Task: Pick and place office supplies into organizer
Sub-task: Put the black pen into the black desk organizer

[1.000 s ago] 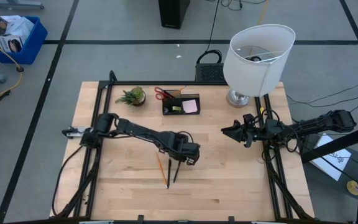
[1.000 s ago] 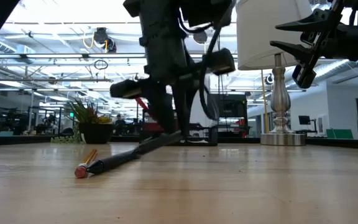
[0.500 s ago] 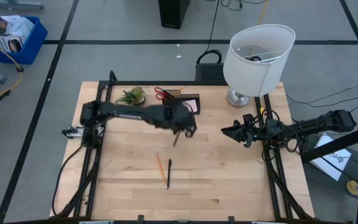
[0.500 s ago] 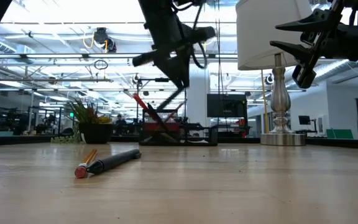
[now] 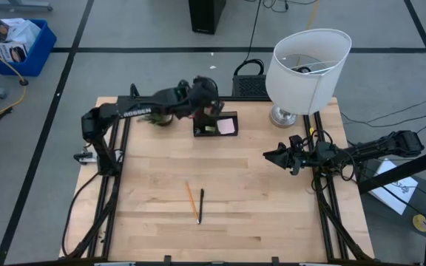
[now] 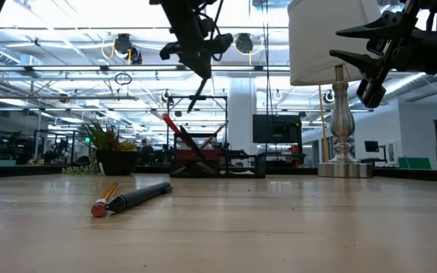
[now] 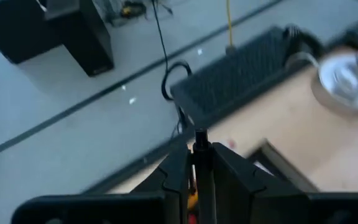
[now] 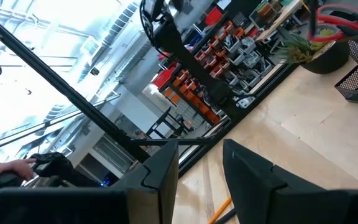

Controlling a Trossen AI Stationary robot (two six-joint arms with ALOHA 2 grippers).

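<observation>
My left gripper (image 5: pixel 210 109) hangs high over the far middle of the table, above the dark organizer (image 5: pixel 215 123), and is shut on a black pen (image 6: pixel 200 92). Red-handled scissors (image 5: pixel 194 111) and a pink sticky-note pad (image 5: pixel 227 127) sit in the organizer. An orange pencil (image 5: pixel 190 197) and a second black pen (image 5: pixel 200 205) lie flat side by side on the wood, nearer the front. My right gripper (image 5: pixel 267 155) waits open at the table's right side, raised off the top. My left gripper pinches the black pen's shaft (image 7: pixel 201 155) between its two fingers (image 7: pixel 178 169); the pen runs along the fingers and sticks out past their tips. The fingers slant downward. The pen hangs slanted with its lower end (image 6: pixel 193 108) well clear of the table and above the organizer.
A small potted plant (image 5: pixel 158 114) stands just left of the organizer. A big white lamp (image 5: pixel 306 68) stands at the far right corner. Bare wood lies across the middle and front of the table (image 5: pixel 272 214).
My left gripper has risen from beside the pencil in the table's middle and swung toward the far edge, turning as it went. It carried one black pen up with it, lifted clear. The pencil and the other pen stayed where they lay.
</observation>
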